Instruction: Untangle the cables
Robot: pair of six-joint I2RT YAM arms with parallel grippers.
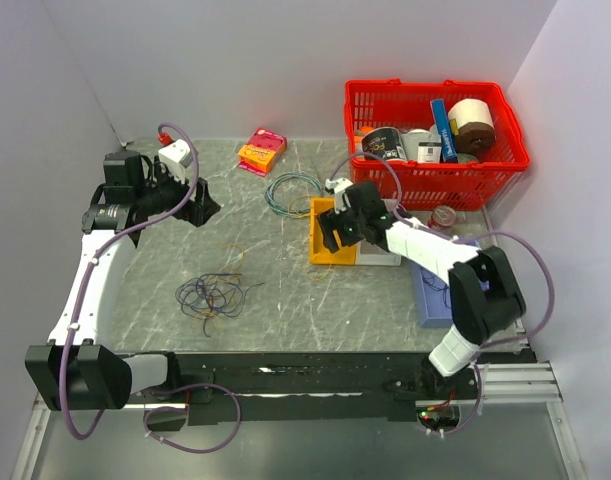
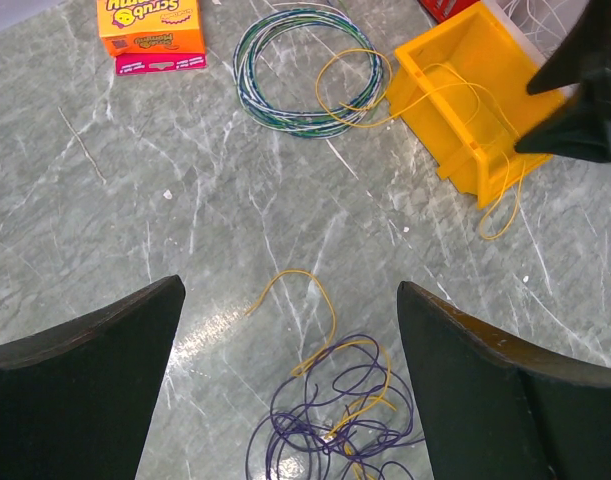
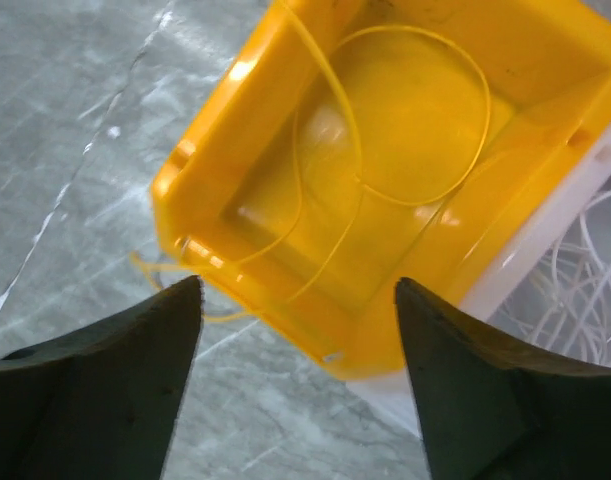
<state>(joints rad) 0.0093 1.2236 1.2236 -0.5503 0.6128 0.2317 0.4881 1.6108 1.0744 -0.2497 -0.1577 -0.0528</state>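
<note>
A tangle of thin dark purple and orange cables [image 1: 213,295] lies on the marble table left of centre; it also shows in the left wrist view [image 2: 335,410], with one orange strand curling away from it. A yellow cable [image 3: 385,160] lies in the yellow bin [image 1: 332,235], part of it hanging over the rim. White strands [image 3: 585,290] lie in the white bin beside it. My left gripper [image 1: 200,205] is open and empty, high at the far left. My right gripper [image 1: 335,228] is open and empty, just above the yellow bin [image 3: 455,130].
A blue-green wire coil [image 1: 293,190] lies behind the yellow bin. An orange-and-pink sponge pack [image 1: 262,151] lies further back. A red basket [image 1: 435,140] with tins and rolls stands at the back right. A purple tray [image 1: 435,295] sits under the right arm.
</note>
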